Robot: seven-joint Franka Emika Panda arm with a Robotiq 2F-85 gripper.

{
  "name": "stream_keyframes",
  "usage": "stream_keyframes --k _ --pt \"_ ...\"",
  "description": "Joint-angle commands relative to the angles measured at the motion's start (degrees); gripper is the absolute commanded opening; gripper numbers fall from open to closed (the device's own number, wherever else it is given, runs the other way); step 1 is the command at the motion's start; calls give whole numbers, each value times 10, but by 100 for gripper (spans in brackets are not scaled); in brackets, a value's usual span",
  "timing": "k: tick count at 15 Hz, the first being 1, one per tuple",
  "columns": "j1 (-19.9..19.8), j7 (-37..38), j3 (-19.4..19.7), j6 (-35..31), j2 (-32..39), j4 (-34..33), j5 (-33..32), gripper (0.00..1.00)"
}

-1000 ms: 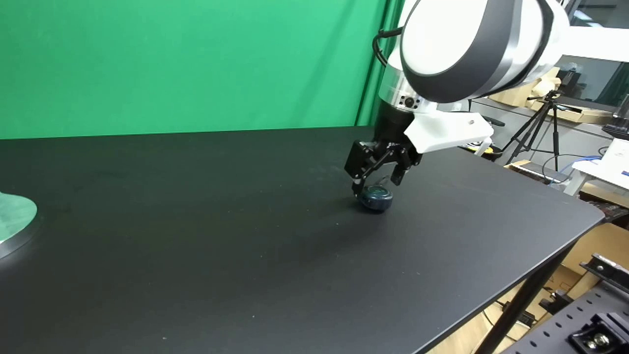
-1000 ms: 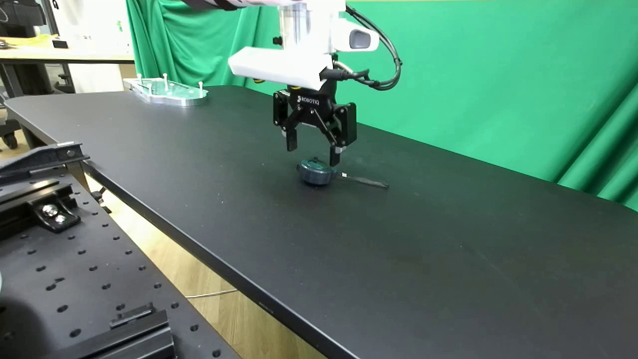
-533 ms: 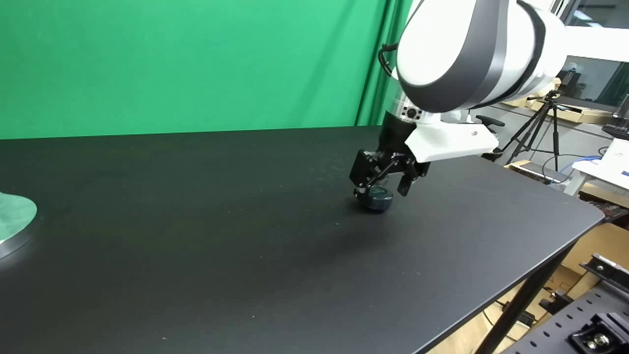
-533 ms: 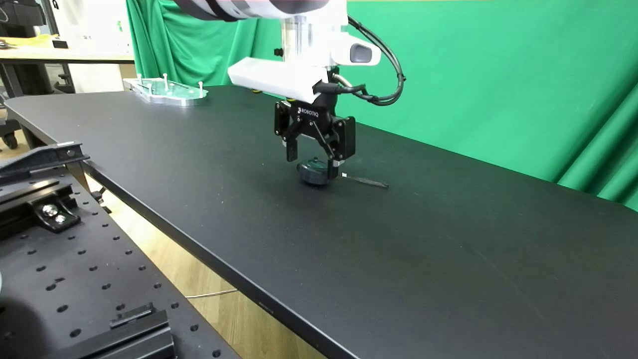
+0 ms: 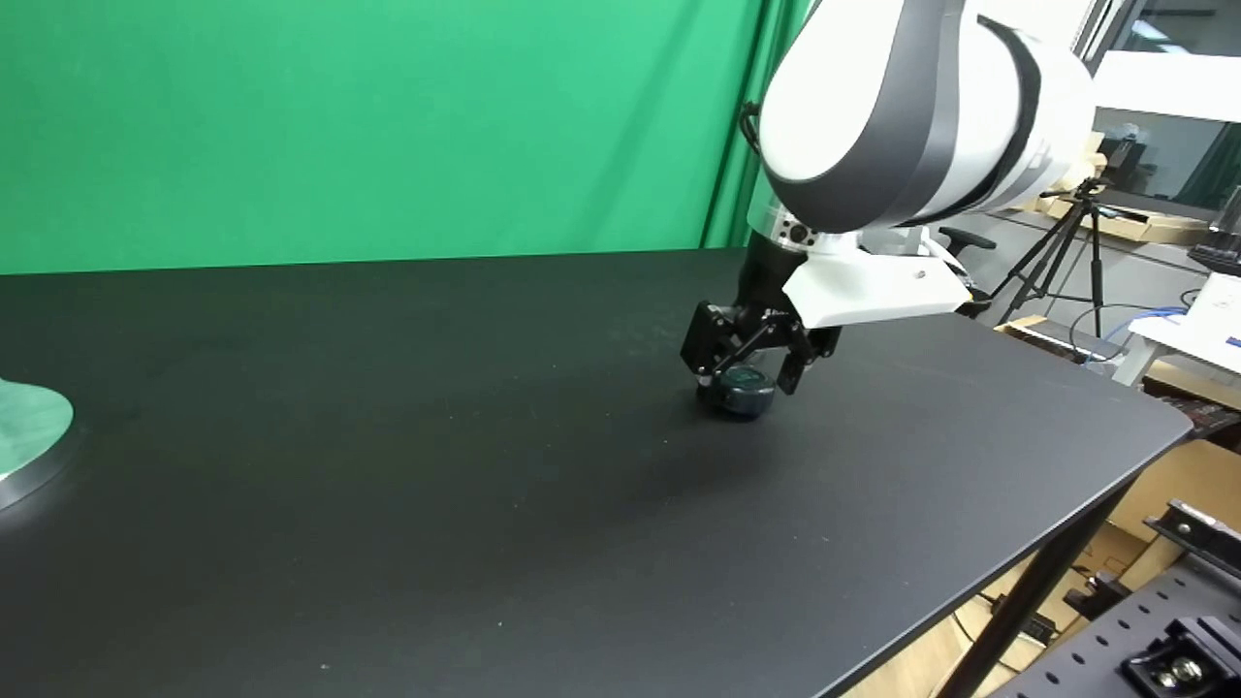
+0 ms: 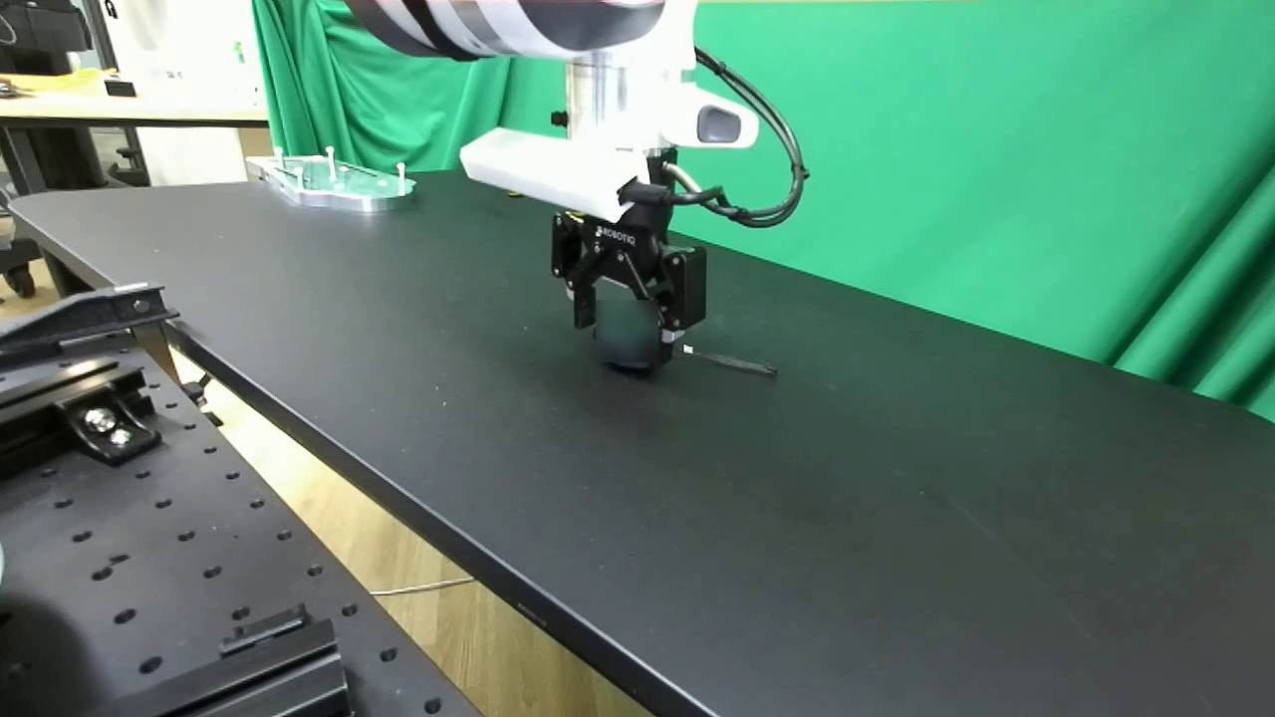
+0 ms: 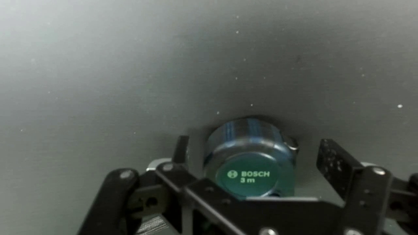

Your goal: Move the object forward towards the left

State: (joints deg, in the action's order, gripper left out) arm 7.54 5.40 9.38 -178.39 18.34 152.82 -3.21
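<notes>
The object is a dark blue-black tape measure with a green "BOSCH 3 m" label, clear in the wrist view [image 7: 249, 173]. It rests flat on the black table in both exterior views, seen here [image 5: 747, 393] and here [image 6: 626, 344]. A thin dark strap [image 6: 735, 362] lies beside it on the table. My gripper [image 7: 254, 153] is open and low, with one finger on each side of the tape measure. In the wrist view gaps show on both sides, wider on the right. The gripper's linkage hides the tape measure's near edge. The open gripper also shows in an exterior view [image 6: 625, 336].
A pale green round disc [image 5: 29, 427] stands at the table's left edge in an exterior view. A clear greenish plate with white pegs [image 6: 339, 189] stands at the far end. A green curtain [image 6: 946, 179] backs the table. A perforated metal plate [image 6: 219, 538] lies beyond the table edge.
My gripper has come down around the tape measure, its fingers now beside it near the table. The fingers stay apart. The tape measure and strap have not moved.
</notes>
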Motion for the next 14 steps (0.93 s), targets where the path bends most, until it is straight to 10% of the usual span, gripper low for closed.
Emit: stream_keyframes --k 1,9,14 --pt "-6 -3 -3 -4 15 -25 8 100" --pt "-43 -28 -44 9 30 -42 9 45" --pt "-47 -40 -55 14 11 -36 5 45"
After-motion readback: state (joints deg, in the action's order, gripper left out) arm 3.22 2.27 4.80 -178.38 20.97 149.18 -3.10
